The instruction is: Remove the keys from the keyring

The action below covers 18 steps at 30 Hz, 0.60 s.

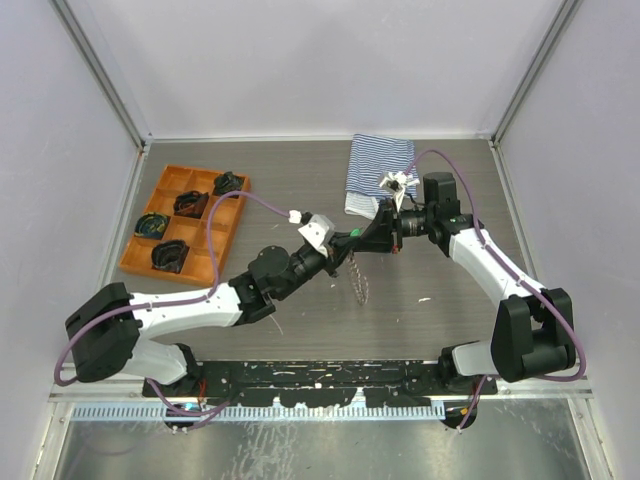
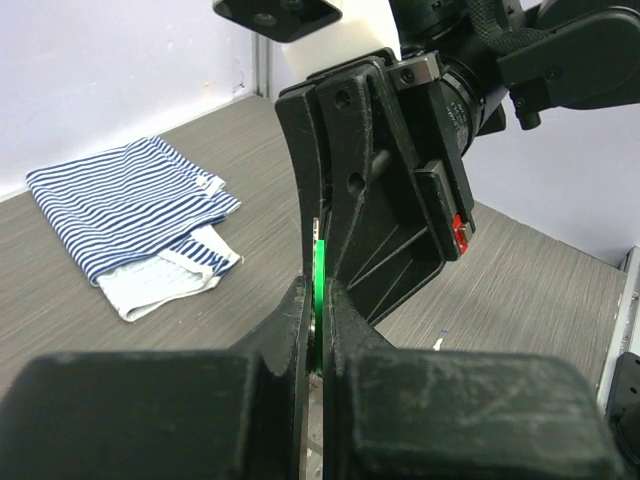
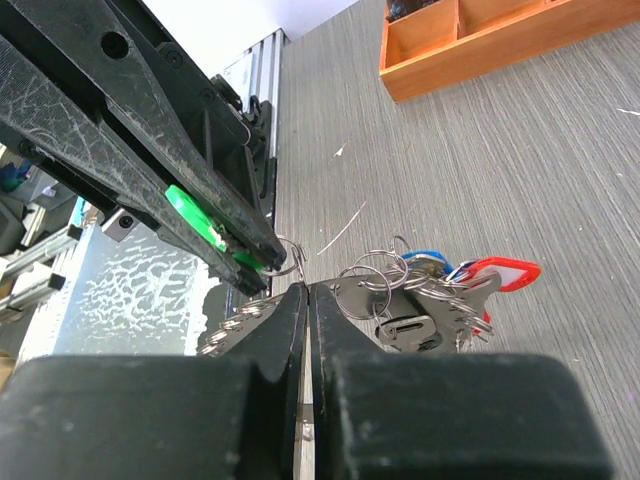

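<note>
- Upper left of the top view: an orange tray (image 1: 142, 216) sits on the counter (image 1: 300, 180) with dark bundles (image 1: 190, 203) in its compartments.
- The left arm runs from the lower left toward the middle of the frame. Its left tool (image 2: 319, 290) is up off the counter, fingers squeezed tight on the green key (image 3: 195, 212). In its wrist view the green plastic is sandwiched right between the two pads.
- Dead centre, the keyring (image 1: 360, 280) hangs in the air between the two tools. Its coiled cord dangles straight down toward the counter.
- The rest of the keys (image 3: 430, 290) are bunched on small metal rings in the middle of the right wrist view. The blue head (image 3: 425, 257) and red head (image 3: 503, 271) poke out toward the right.
- The right tool (image 3: 308, 292) faces the left one nearly tip to tip. Its fingers are pressed together and look pinched on the keyring's metal, though the exact contact spot is hidden.
- Just above the tools, in the upper right centre, a striped blue-white cloth (image 1: 376, 168) lies folded on the counter.
</note>
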Tool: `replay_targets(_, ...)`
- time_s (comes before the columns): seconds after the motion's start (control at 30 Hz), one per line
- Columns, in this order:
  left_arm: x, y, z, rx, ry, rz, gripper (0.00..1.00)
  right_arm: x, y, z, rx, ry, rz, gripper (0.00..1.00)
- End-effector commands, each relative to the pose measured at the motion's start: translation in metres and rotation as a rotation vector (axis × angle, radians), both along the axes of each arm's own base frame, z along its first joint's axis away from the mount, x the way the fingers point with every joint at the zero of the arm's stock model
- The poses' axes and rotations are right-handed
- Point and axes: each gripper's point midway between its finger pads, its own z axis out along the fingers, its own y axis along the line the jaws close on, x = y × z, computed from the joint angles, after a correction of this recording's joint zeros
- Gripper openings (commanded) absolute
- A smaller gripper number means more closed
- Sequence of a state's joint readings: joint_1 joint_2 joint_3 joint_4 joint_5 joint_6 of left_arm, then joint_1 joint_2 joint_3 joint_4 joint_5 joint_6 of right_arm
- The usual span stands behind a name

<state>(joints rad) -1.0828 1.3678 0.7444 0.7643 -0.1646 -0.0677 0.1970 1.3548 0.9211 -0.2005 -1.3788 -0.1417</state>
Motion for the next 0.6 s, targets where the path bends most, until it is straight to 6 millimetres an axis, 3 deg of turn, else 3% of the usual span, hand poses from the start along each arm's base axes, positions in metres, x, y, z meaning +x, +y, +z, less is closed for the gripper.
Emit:
replay_targets(0.0,0.001,0.018,0.052,-0.18,-0.047,0.043,0.0,0.006,0.0,0.014,0.013,-0.06,-0.022,0.01)
replay_targets(0.57,0.014,0.031,0.042,-0.237,0.057,0.128,0.0,0.017,0.002,0.019,0.043,-0.01,-0.107,0.01)
